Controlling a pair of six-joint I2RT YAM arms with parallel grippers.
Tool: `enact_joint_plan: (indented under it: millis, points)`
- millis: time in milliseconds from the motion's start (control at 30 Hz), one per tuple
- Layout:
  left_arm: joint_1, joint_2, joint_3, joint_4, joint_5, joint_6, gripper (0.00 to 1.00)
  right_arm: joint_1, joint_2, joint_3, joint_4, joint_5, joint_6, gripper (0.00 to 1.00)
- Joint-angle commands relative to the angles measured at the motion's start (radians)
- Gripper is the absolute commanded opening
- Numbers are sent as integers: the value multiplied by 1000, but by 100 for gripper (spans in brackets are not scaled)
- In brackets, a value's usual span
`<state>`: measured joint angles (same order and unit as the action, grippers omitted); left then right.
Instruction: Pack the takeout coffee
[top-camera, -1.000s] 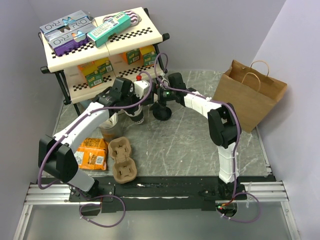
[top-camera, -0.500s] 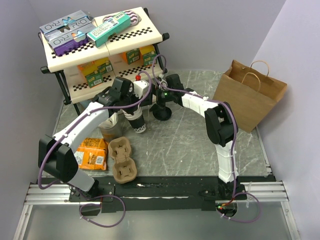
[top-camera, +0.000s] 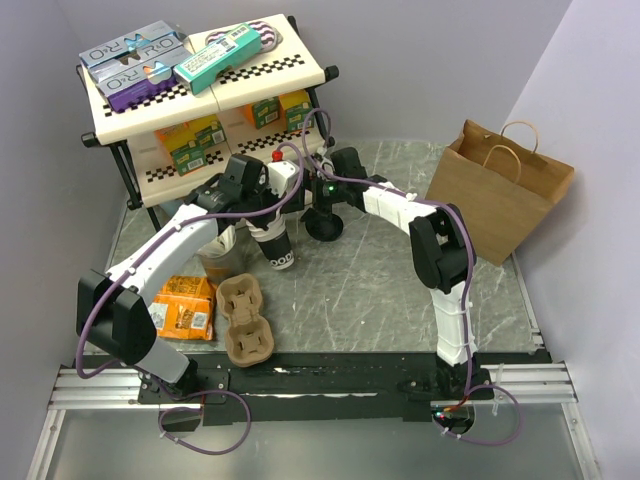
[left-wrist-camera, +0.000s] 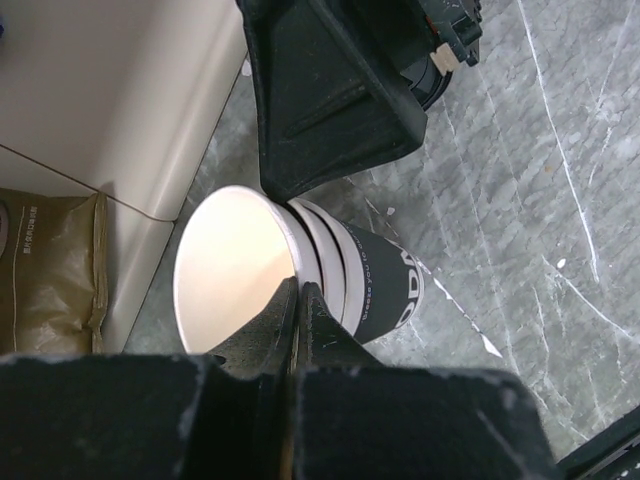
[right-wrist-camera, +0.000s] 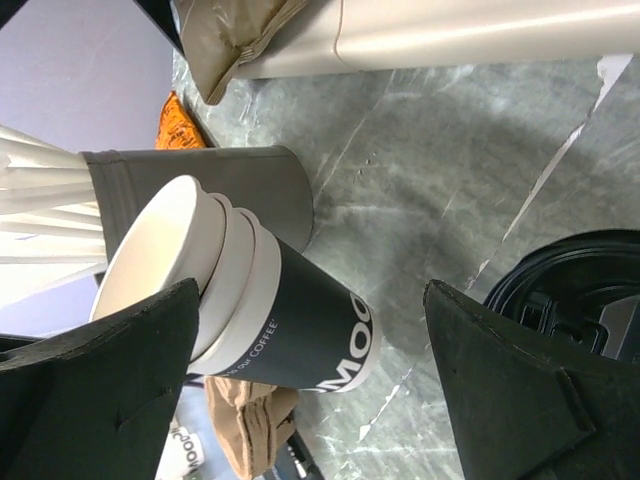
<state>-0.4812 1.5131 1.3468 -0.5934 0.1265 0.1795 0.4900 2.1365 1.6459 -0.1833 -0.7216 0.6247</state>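
Three nested lidless paper cups (top-camera: 279, 249) with dark walls, white lettering and white rims hang tilted over the table, base down and to the right. My left gripper (left-wrist-camera: 298, 292) is shut on the rim of the innermost cup (left-wrist-camera: 385, 290), one finger inside it. My right gripper (right-wrist-camera: 310, 290) is open, with the stack (right-wrist-camera: 300, 335) between its wide-apart fingers; one of its fingers (left-wrist-camera: 330, 100) stands just beyond the rims in the left wrist view. A stack of black lids (top-camera: 325, 226) sits on the table right of the cups (right-wrist-camera: 570, 290). No lidded takeout coffee is in view.
A grey cup of white sticks (right-wrist-camera: 210, 185) stands just left of the held cups (top-camera: 220, 262). The brown pulp carrier (top-camera: 247, 320) and an orange snack bag (top-camera: 180, 306) lie at the front left. A shelf rack (top-camera: 200, 85) stands behind and a brown paper bag (top-camera: 495, 190) at the right.
The left gripper has held the cup stack nearly in place and tipped it so its base points further outward. The right arm has shifted slightly left toward the stack.
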Motion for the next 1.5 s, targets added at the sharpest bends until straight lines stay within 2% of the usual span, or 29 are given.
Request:
enact_joint_plan:
  millis: [0, 567, 900, 1233, 1467]
  points:
    - [6, -50, 29, 72, -27, 29, 1, 16, 3, 37, -22, 25, -49, 98]
    - [9, -77, 2, 98, -39, 51, 1, 7, -27, 49, -28, 33, -114, 98]
    - [9, -111, -133, 262, -73, 87, 1, -68, -127, 9, -22, -10, -117, 99]
    - [6, -116, -172, 311, -87, 69, 1, -130, -233, -67, -22, -35, -123, 99]
    - [-7, -142, -265, 346, -79, 12, 1, -133, -254, -97, -12, -22, -131, 99]
